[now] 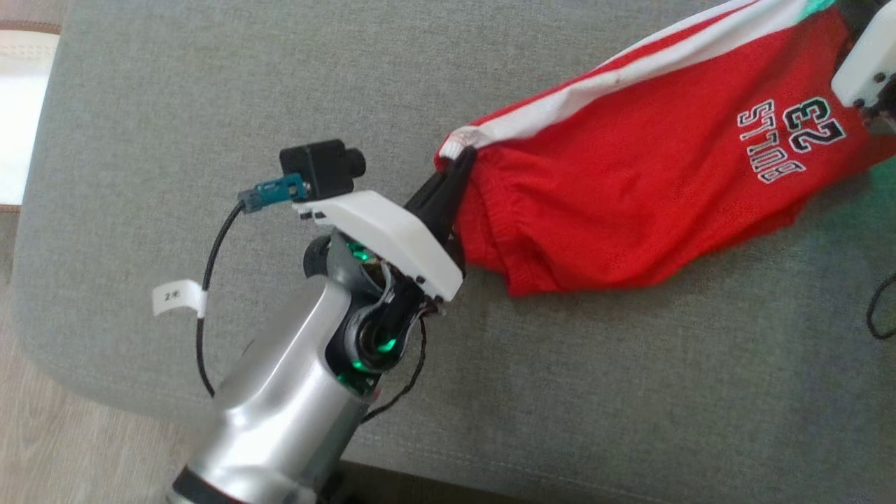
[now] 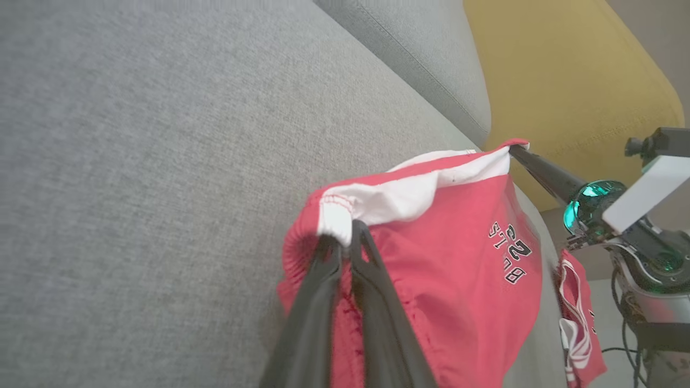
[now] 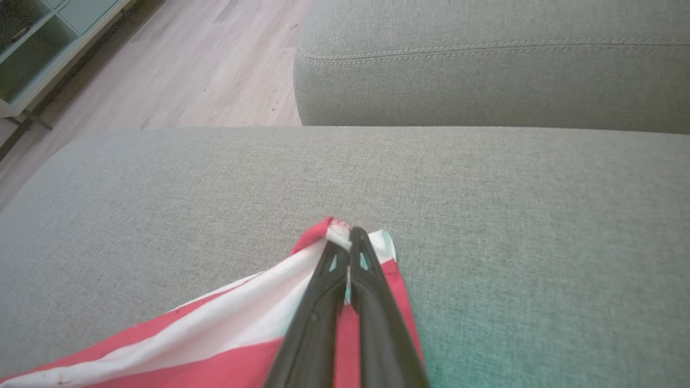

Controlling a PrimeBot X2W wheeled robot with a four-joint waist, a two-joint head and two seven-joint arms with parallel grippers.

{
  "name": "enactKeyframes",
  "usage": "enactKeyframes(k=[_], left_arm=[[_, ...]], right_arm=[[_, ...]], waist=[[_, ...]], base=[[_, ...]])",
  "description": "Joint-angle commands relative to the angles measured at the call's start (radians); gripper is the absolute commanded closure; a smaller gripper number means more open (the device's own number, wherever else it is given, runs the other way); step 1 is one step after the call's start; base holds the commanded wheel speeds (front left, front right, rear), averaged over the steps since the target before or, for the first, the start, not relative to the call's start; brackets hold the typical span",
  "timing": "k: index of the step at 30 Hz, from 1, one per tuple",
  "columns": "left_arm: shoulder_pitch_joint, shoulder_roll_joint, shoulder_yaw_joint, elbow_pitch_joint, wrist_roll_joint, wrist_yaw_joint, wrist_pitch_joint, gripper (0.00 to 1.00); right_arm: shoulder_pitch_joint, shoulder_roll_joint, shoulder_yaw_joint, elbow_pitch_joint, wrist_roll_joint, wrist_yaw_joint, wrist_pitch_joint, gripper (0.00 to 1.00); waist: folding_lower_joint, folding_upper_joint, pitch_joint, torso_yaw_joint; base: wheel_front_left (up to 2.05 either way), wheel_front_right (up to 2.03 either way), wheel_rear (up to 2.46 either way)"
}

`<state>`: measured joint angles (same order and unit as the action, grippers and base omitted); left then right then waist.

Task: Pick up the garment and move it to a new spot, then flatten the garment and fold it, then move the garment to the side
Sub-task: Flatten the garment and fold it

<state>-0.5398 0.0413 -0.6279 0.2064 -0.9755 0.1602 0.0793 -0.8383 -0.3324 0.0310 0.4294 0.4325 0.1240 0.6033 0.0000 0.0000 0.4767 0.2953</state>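
Head view: one red mesh garment [image 1: 630, 182] with a white side stripe is stretched between two pincers over the single grey fabric sofa seat [image 1: 210, 105]. The left pincer [image 1: 458, 157], its silver arm angled up and rightward, is clamped on one stripe corner, and the right pincer [image 3: 349, 234] pinches the opposite corner. One yellow cushion [image 2: 566, 81] and pale wooden floor [image 3: 205, 64] lie beyond.

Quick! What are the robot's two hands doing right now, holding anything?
Left gripper: jaws shut on the red shorts, at a white-striped corner.
Right gripper: jaws shut on the red shorts, at another corner.
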Motion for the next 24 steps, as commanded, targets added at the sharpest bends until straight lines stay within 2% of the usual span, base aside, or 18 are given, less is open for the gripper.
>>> enactKeyframes(k=[1, 5, 6, 7, 8, 9, 10, 16, 21, 24], left_arm=[[-0.032, 0.009, 0.025, -0.02, 0.001, 0.006, -0.014, 1.0], [-0.057, 0.009, 0.007, 0.022, 0.01, 0.019, -0.041, 1.0], [-0.06, 0.009, 0.004, 0.03, 0.009, 0.023, -0.045, 0.94], [-0.063, 0.009, 0.002, 0.036, 0.007, 0.028, -0.05, 0.76], [-0.065, 0.009, 0.0, 0.041, 0.009, 0.032, -0.054, 0.63], [-0.065, 0.009, -0.002, 0.045, 0.011, 0.036, -0.056, 0.44], [-0.065, 0.009, -0.006, 0.047, 0.015, 0.04, -0.057, 0.0], [-0.052, 0.064, -0.023, 0.03, 0.107, 0.096, -0.114, 0.0], [0.008, 0.13, -0.049, -0.074, 0.235, 0.186, -0.21, 0.0], [0.045, 0.149, -0.079, -0.134, 0.307, 0.229, -0.262, 0.0]], right_arm=[[-0.033, -0.011, 0.017, -0.031, -0.002, 0.007, -0.016, 1.0], [-0.049, -0.009, 0.019, 0.014, 0.001, 0.007, -0.063, 0.98], [-0.053, -0.005, 0.017, 0.024, 0.003, 0.007, -0.076, 0.47], [-0.055, -0.003, 0.025, 0.031, 0.0, 0.007, -0.084, 0.0], [-0.056, -0.002, 0.035, 0.036, -0.002, 0.007, -0.088, 0.0], [-0.055, -0.002, 0.046, 0.04, -0.001, 0.007, -0.088, 0.0], [-0.054, -0.004, 0.06, 0.039, 0.002, 0.007, -0.085, 0.0], [-0.03, -0.065, 0.131, -0.012, 0.003, 0.007, -0.073, 0.0], [0.002, -0.105, 0.184, -0.067, 0.014, 0.007, 0.049, 0.0], [0.011, -0.117, 0.192, -0.079, 0.007, 0.007, 0.118, 0.0]], waist=[[0.0, 0.0, 0.002, 0.0], [0.0, 0.0, 0.007, 0.001], [0.0, 0.0, 0.008, 0.0], [0.0, 0.0, 0.009, -0.002], [0.0, 0.0, 0.011, -0.004], [0.0, 0.0, 0.011, -0.007], [0.0, 0.0, 0.012, -0.011], [0.0, 0.0, -0.009, -0.043], [0.0, 0.0, -0.019, -0.068], [0.0, 0.0, -0.013, -0.065]], base=[[0.0, 0.0, 0.0], [0.0, 0.0, 0.0], [0.0, 0.0, 0.0], [0.0, 0.0, 0.0], [0.0, 0.0, 0.0], [0.0, 0.0, 0.0], [0.0, 0.0, 0.0], [0.0, 0.0, 0.0], [0.0, 0.0, 0.0], [0.0, 0.0, 0.0]])
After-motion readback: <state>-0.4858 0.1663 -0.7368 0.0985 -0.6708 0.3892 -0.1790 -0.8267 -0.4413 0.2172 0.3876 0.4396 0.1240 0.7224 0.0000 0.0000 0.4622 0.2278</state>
